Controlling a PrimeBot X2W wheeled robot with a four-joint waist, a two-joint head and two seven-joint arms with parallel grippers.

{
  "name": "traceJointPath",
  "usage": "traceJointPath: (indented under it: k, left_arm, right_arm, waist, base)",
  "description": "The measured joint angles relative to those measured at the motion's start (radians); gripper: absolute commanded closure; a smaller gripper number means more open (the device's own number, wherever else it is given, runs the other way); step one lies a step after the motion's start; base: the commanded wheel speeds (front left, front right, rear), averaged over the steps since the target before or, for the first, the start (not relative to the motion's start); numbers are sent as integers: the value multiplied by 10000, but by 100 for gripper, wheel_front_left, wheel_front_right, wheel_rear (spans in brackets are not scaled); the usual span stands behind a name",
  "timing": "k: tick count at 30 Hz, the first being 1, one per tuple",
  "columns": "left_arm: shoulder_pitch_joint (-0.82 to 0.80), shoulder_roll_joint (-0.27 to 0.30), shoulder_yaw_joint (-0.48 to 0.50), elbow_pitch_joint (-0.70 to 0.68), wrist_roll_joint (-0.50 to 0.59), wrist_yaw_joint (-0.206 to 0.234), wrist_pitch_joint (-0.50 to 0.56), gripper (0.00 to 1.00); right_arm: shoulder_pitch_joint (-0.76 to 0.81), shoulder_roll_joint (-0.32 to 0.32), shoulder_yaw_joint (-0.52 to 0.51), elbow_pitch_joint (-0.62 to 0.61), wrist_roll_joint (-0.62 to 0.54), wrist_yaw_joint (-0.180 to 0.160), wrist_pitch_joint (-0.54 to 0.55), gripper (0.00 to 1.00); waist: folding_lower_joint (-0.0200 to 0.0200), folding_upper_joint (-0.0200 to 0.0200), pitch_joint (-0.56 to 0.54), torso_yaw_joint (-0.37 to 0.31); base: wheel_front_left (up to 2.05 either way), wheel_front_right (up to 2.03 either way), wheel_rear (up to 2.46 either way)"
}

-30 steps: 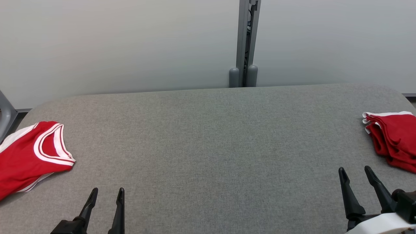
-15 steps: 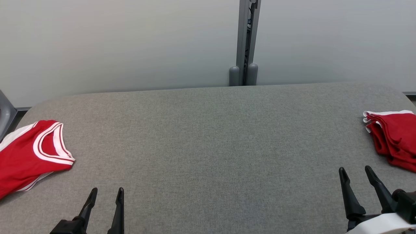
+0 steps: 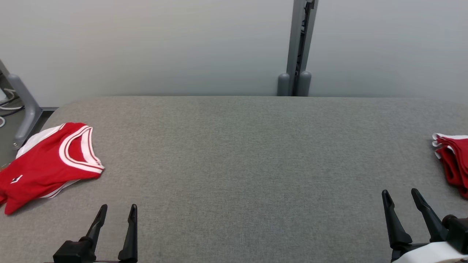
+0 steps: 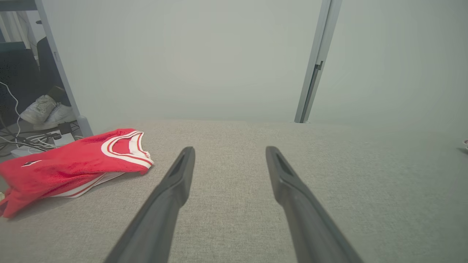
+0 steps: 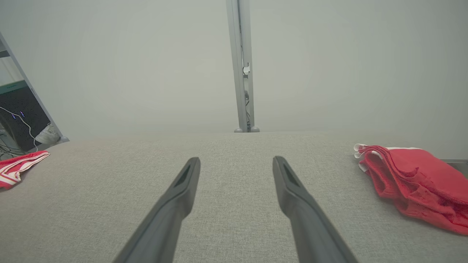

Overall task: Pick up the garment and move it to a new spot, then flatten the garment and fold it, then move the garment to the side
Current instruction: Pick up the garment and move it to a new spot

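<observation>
One red garment (image 3: 47, 164), white-trimmed neckline, rumpled at table (image 3: 234, 164) left end | both jaws apart, empty

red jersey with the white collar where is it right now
Head view: the red jersey lies at the left end of the grey table, ahead and left of the left tool, not touching it.

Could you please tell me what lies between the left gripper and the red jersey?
Nothing: the head view shows bare grey table from the left gripper to the jersey.
</observation>
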State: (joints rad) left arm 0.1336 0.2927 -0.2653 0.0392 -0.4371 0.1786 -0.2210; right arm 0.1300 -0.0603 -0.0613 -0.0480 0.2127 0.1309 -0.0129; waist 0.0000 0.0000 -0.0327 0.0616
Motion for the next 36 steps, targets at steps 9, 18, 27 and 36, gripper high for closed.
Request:
traceJointPath:
  k: [9,18,27,36]
  left_arm:
    - [-302,184,255,23,-42,31,-82,0]
    - [-374,255,403,-197,-75,46,-174,0]
    - [-400,339,422,-290,-205,-29,-230,0]
    - [-401,326,362,-314,-215,-4,-249,0]
  right_arm:
    - [19,38,194,-102,6,0,38,0]
    - [-19,69,499,-228,96,0,36,0]
    - [-133,94,686,-117,188,0,25,0]
    - [-138,98,711,-88,196,0,8,0]
  waist:
    - [0,0,30,1366]
    - [0,0,-15,2829]
    - [0,0,-100,3737]
    - [0,0,-45,3800]
  base:
    - [0,0,0]
    - [0,0,0]
    - [0,0,0]
    - [0,0,0]
